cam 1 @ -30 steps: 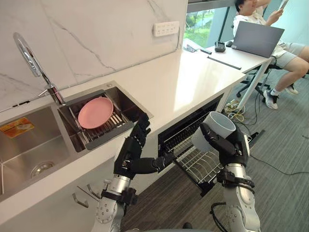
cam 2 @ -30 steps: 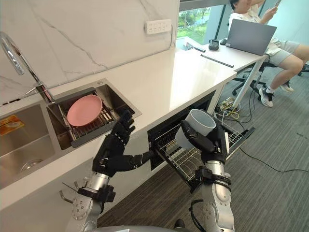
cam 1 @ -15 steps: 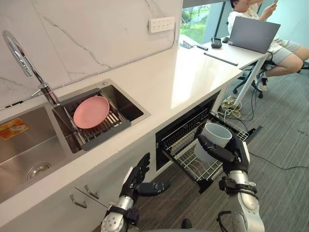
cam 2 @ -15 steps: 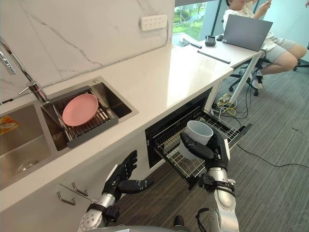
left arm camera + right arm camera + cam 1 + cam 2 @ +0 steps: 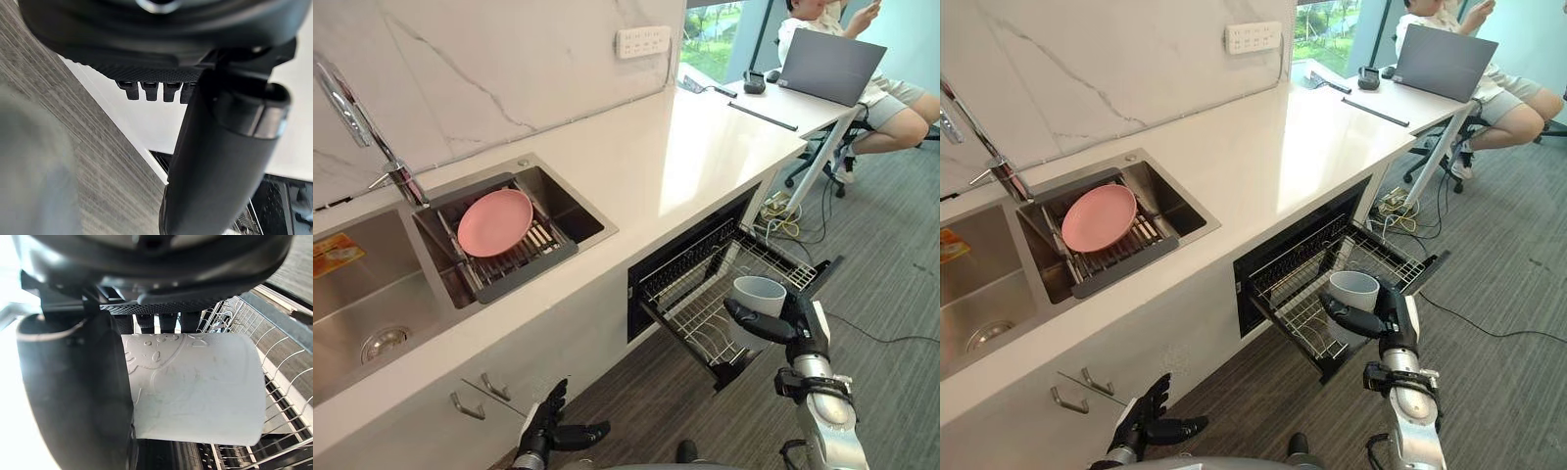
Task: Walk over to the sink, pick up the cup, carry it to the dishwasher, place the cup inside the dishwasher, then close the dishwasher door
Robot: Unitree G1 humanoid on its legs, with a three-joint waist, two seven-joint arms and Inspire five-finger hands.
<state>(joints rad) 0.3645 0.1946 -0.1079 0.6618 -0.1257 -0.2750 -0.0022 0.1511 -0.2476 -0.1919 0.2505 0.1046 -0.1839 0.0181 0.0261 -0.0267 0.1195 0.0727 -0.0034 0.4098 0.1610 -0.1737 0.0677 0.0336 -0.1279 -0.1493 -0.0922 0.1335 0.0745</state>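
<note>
A pale cup (image 5: pixel 759 297) stands upright with its mouth up, and my right hand (image 5: pixel 796 331) is shut on it, thumb across its side. It hangs over the outer end of the dishwasher's pulled-out wire rack (image 5: pixel 690 305); I cannot tell whether it touches the wires. Seen from the right wrist, the cup (image 5: pixel 195 387) lies between thumb and fingers, the rack (image 5: pixel 274 396) just past it. The dishwasher opening (image 5: pixel 680 257) is under the counter. My left hand (image 5: pixel 551 432) hangs low in front of the cabinet, open and holding nothing.
A pink plate (image 5: pixel 495 221) rests on a drain rack in the sink (image 5: pixel 372 294), by the faucet (image 5: pixel 352 103). At the far end of the white counter (image 5: pixel 685 166), a person sits at a desk with a laptop (image 5: pixel 829 64). Cabinet handles (image 5: pixel 470 406) stick out low on the left.
My right hand has brought the cup down from counter height to just above the rack. The left hand has dropped from the counter edge to partway down the cabinet front.
</note>
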